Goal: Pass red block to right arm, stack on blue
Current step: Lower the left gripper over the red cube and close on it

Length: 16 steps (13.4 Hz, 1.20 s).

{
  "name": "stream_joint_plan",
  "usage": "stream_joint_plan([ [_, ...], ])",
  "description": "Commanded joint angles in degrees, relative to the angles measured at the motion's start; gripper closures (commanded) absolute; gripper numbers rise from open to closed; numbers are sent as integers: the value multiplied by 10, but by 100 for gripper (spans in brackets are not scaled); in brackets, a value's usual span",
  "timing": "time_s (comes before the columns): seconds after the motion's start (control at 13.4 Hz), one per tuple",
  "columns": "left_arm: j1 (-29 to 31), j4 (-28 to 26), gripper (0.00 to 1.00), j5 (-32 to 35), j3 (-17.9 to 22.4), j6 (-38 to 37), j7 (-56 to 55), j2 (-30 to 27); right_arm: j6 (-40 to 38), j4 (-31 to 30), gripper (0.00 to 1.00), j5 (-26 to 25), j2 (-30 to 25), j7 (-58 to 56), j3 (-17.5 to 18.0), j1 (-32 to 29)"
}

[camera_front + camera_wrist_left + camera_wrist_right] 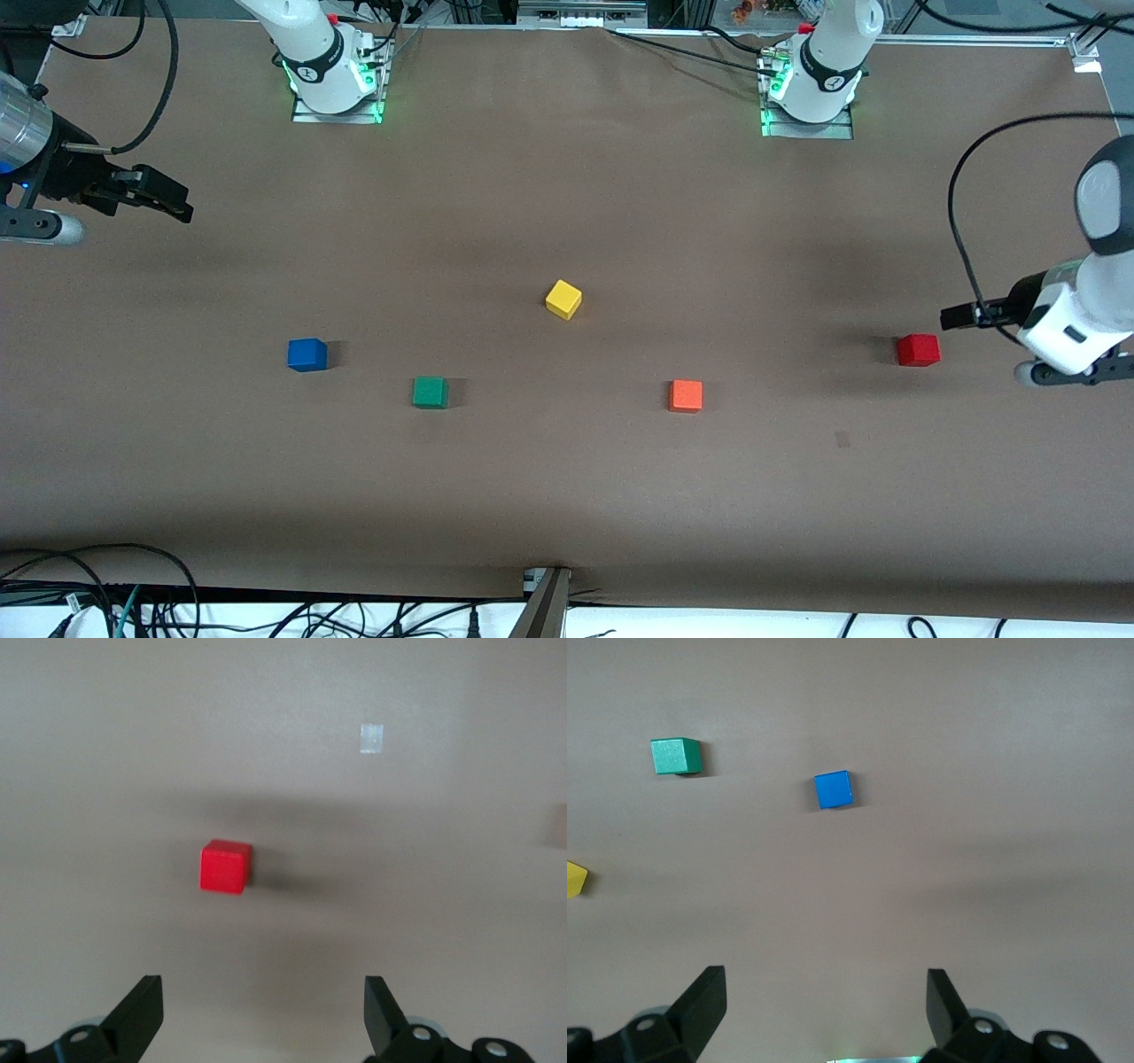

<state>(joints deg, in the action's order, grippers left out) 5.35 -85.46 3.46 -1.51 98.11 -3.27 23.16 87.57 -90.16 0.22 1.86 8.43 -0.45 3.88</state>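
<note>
I see the left gripper [263,1014] hanging over the surface [567,496] at its own end, fingers [142,1010] wide apart and empty. The red block [225,866] lies ahead of the fingertips, apart from them and off the middle of the gap. I judge the pickup is just beginning; next I must centre over it and descend. The right gripper [824,1010] waits, fingers apart, the blue block [834,789] well ahead of it.

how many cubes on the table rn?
5, none stacked or held. Blue block and green toward the right arm's end; yellow mid-table; orange and red block toward the left arm's end.
</note>
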Motion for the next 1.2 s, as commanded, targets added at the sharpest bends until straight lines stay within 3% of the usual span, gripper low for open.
stream_joint_plan([
  [0.0, 15, 3, 0, 11, -4, 45, 18, 42, 4, -6, 0, 7, -9, -4, 1, -3],
  [0.52, 67, -184, 0, 19, -4, 291, 142, 43, 3, -6, 0, 7, -10, -4, 1, -2],
  [0.82, 71, -242, 0, 20, -5, 336, 156, 45, 4, -6, 0, 7, -10, -4, 1, -2],
  [1.12, 72, -245, 0, 23, -3, 353, 157, 64, 1, -6, 0, 7, -10, -3, 1, -2],
])
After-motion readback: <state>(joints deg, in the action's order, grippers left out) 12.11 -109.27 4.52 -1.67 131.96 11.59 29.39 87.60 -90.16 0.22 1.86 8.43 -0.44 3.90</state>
